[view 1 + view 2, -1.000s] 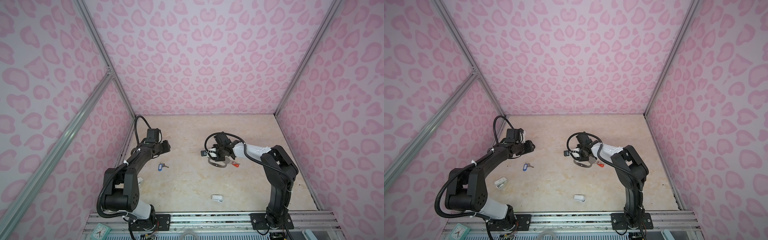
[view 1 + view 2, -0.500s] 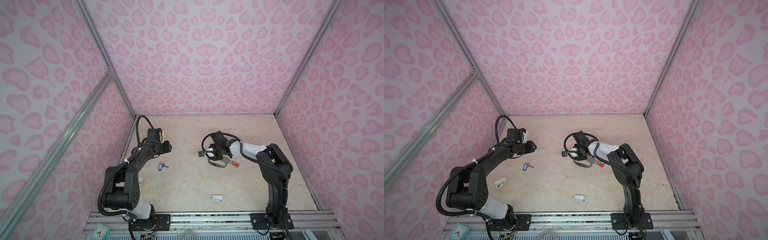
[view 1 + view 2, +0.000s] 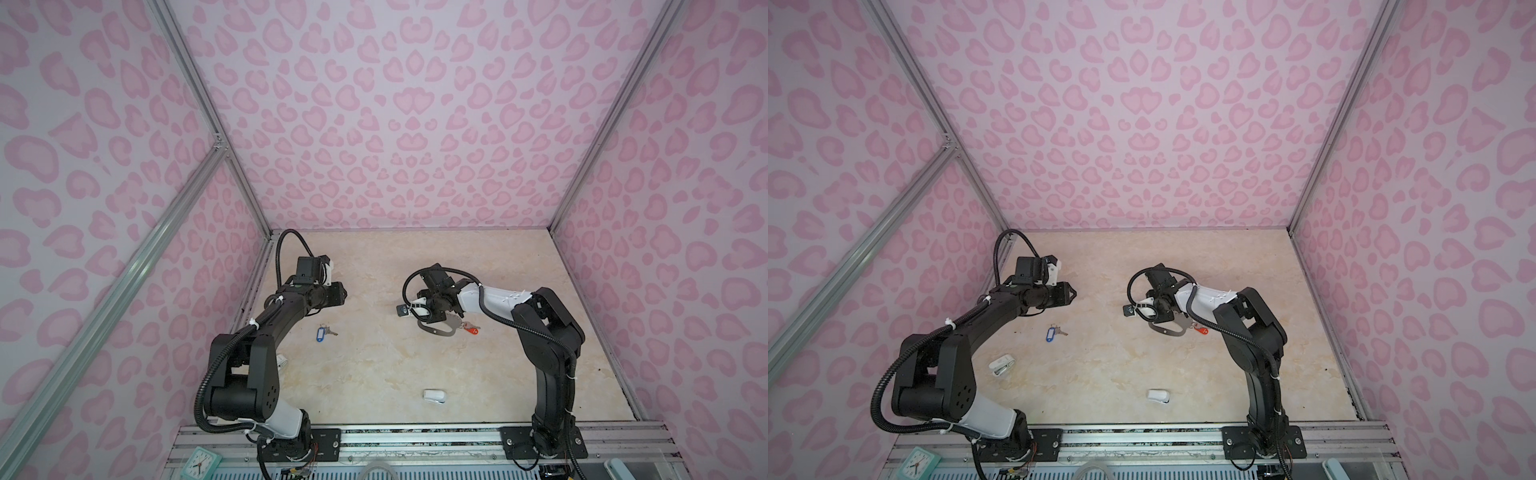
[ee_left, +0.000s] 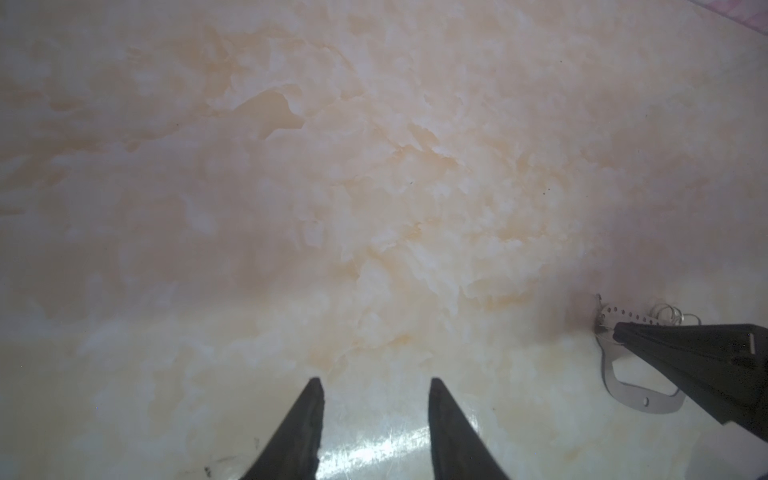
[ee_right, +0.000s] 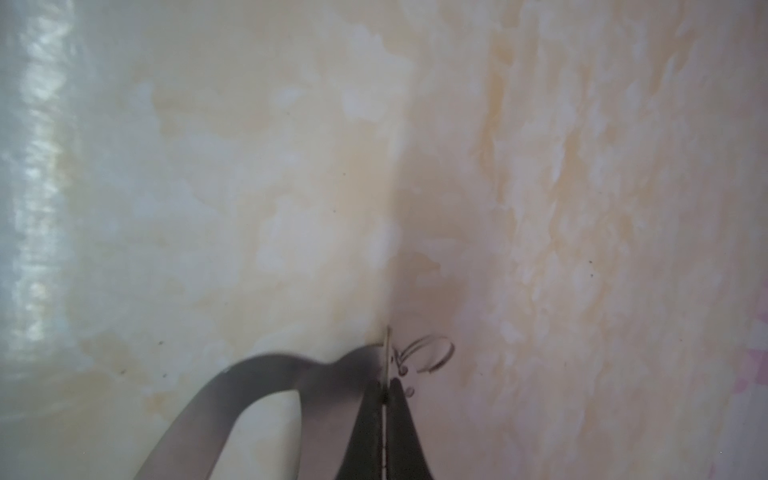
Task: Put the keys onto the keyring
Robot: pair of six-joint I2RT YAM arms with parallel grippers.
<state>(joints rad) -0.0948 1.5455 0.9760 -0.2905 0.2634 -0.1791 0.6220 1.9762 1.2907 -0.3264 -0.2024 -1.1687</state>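
Pale lilac wall panels printed with pink blotchy spots (image 3: 395,104) are enclosing the space on three sides in both top views, and silver aluminium frame posts (image 3: 219,145) are running up the corners. A glossy beige marble-patterned floor board (image 3: 374,374) is lying flat between them, catching a whitish glare (image 4: 374,446) in the left wrist view. A grey slotted metal rail (image 3: 415,436) is edging the front, with a small teal analogue clock (image 3: 202,462) sitting at its left end.

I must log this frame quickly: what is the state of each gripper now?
Left gripper: open, holding nothing.
Right gripper: closed on the edge of the keyring.
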